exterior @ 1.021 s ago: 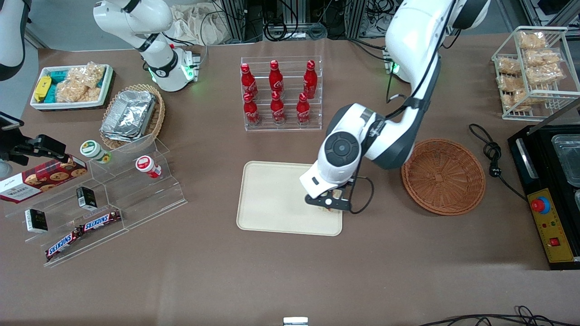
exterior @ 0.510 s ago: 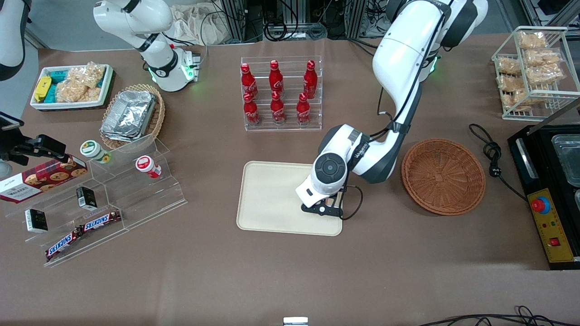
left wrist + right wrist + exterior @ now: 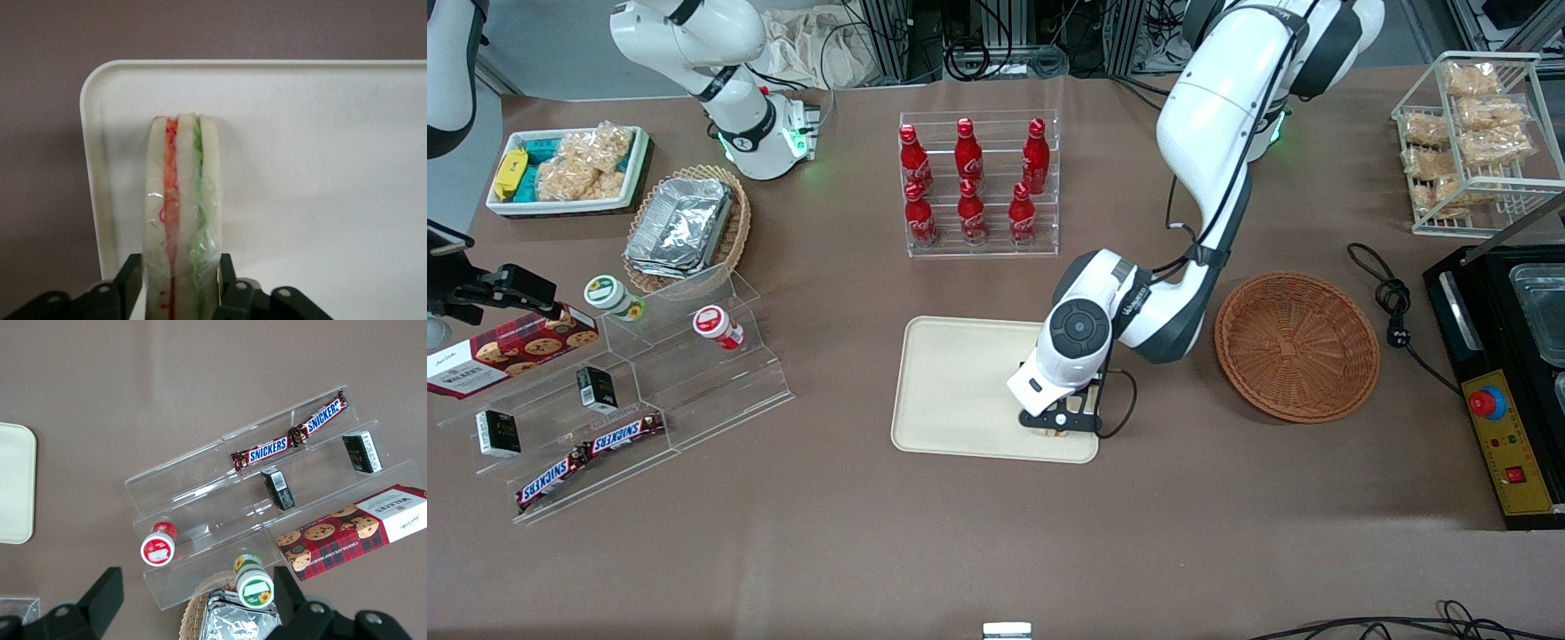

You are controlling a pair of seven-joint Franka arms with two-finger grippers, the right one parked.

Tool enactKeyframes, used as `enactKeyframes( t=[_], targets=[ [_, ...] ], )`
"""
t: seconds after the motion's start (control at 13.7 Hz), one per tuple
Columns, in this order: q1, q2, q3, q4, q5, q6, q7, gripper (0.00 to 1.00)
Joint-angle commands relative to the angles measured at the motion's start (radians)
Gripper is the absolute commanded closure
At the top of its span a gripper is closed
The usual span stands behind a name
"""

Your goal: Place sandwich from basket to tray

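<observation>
The sandwich, a wrapped wedge with orange-red and green filling between pale bread, stands on edge between the fingers of my left gripper, which is shut on it. It sits at or just above the cream tray, close to one rounded corner. In the front view the gripper hangs low over the tray, at the corner nearest the camera on the basket's side, and hides most of the sandwich. The reddish-brown wicker basket lies beside the tray with nothing in it.
A rack of red cola bottles stands farther from the camera than the tray. An acrylic stepped shelf of snacks lies toward the parked arm's end. A black machine and its cable lie past the basket.
The gripper has come down lower over the tray's corner and a little nearer the camera, still holding the sandwich. The arm's elbow has folded back.
</observation>
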Motion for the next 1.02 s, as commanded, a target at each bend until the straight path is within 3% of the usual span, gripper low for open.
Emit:
enactKeyframes(
  t=[0.0,0.29,0.58,0.95],
  targets=[
    [0.01,-0.011,-0.003,-0.006,-0.005,0.012,-0.011,0.06],
    [0.01,-0.084,-0.003,0.0,-0.007,-0.101,-0.091,0.02],
    [0.042,-0.254,0.005,-0.05,0.009,-0.218,-0.108,0.01],
    [0.137,-0.59,0.005,-0.415,0.013,-0.174,-0.093,0.01]
  ],
)
